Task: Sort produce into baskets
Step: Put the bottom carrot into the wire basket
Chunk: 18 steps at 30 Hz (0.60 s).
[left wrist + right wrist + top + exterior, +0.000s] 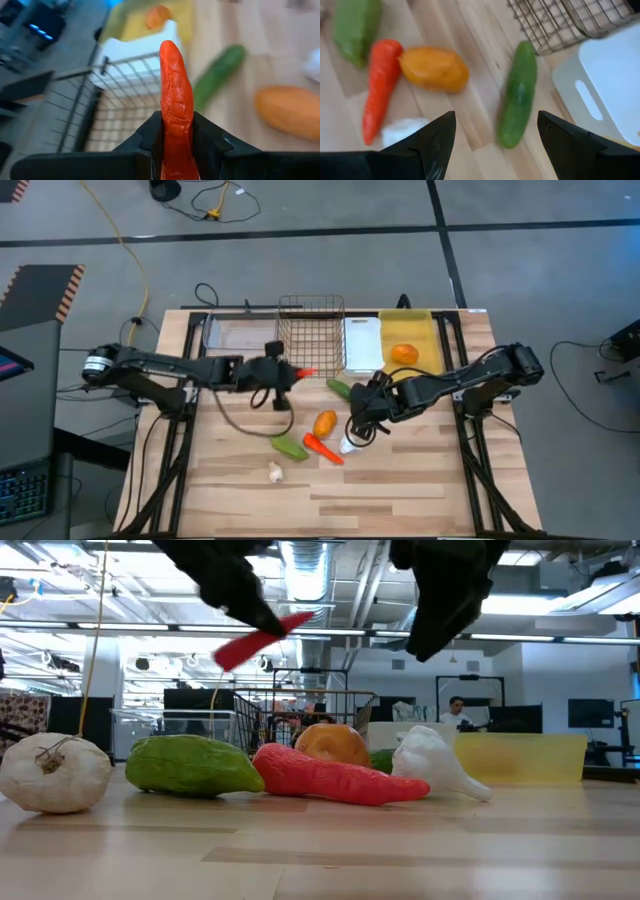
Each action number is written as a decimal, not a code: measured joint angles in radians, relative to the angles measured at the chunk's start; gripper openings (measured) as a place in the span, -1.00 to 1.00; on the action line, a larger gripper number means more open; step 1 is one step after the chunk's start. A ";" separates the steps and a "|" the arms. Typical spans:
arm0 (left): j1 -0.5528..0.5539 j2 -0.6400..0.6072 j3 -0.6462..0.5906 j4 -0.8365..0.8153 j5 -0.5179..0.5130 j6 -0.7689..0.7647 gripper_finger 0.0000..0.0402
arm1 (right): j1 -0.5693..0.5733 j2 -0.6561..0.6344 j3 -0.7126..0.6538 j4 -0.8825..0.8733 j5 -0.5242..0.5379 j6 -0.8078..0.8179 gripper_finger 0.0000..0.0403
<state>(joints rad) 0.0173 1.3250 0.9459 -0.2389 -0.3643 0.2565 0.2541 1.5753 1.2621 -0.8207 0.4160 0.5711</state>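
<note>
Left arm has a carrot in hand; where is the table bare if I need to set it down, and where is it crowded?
Bare: the table's near strip in front of the garlic bulb, and the left side below the left gripper holding the carrot. Crowded: the middle, where cucumber, second carrot, orange and the open right gripper bunch together.

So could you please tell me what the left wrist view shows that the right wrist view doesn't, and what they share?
Only the left wrist view shows the left gripper shut on a carrot, and an orange in the yellow bin. Only the right wrist view shows the open right gripper, a second carrot and a garlic bulb. Both show the wire basket, the white bin, one cucumber and the loose orange.
</note>
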 joint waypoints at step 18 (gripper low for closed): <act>0.182 0.235 -0.001 0.268 -0.015 0.140 -0.46 | 0.056 0.000 0.000 0.291 0.000 -0.003 0.53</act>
<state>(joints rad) 0.1997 1.5598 0.9451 0.0288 -0.3791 0.3969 0.3097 1.5753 1.2621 -0.5294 0.4160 0.5682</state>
